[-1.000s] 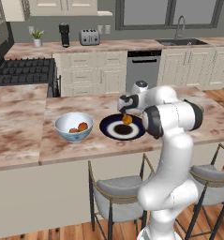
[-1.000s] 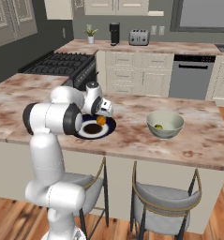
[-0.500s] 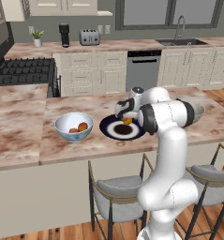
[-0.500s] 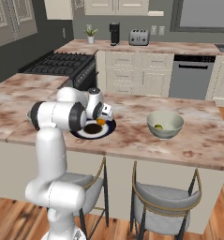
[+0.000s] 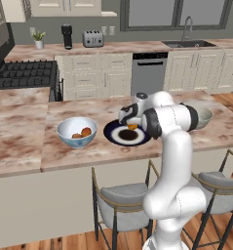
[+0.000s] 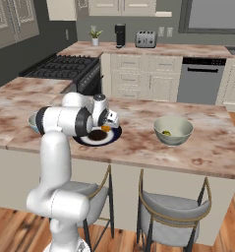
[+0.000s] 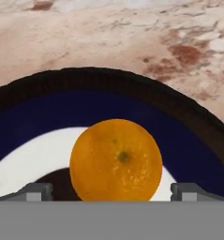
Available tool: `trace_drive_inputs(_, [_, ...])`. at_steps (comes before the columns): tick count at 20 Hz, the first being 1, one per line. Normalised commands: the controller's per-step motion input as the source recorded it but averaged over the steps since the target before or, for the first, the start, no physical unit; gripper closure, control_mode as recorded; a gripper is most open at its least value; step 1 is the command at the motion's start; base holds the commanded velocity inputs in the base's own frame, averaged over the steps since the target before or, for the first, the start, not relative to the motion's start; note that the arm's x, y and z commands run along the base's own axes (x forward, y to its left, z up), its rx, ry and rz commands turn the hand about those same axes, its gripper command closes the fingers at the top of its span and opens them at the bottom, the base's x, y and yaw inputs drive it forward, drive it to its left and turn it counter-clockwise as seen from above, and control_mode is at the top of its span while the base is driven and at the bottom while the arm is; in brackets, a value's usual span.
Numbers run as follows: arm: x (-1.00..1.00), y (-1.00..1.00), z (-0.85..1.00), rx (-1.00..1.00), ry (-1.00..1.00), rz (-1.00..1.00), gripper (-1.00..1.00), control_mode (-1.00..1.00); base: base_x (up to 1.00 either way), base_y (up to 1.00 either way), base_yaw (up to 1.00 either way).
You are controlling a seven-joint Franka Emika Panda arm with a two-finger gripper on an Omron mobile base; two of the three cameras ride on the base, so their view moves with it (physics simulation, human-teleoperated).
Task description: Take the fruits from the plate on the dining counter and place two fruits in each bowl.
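Since a second ago the arm has reached lower and farther over the plate (image 5: 119, 137), bringing the pincer (image 7: 111, 190) down to the orange fruit (image 7: 115, 159). The pincer stands released, its two fingertips (image 7: 34, 191) spread wide to either side of the fruit, which sits between them on the plate's white ring, not yet gripped. On the desk (image 5: 20, 146), off to the pincer's left, the blue-and-white bowl (image 5: 77, 132) holds two fruits; to its right, the greenish-cream bowl (image 6: 173, 130) holds one yellow-green fruit (image 6: 166, 133).
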Motion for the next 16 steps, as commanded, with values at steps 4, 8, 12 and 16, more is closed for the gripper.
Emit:
trace_drive_inputs(4, [0.18,0.00,-0.21,0.00,0.00,0.00,-1.00,-1.00,0.00,0.00,0.00])
trace_drive_inputs(8, [0.20,0.00,-0.18,0.00,0.00,0.00,1.00,-1.00,0.00,0.00,0.00])
trace_drive_inputs(12, [0.09,0.00,-0.03,0.00,0.00,0.00,1.00,-1.00,0.00,0.00,0.00])
trace_drive_inputs(16, [-0.02,-0.13,0.17,0.00,0.00,0.00,1.00,-1.00,0.00,0.00,0.00])
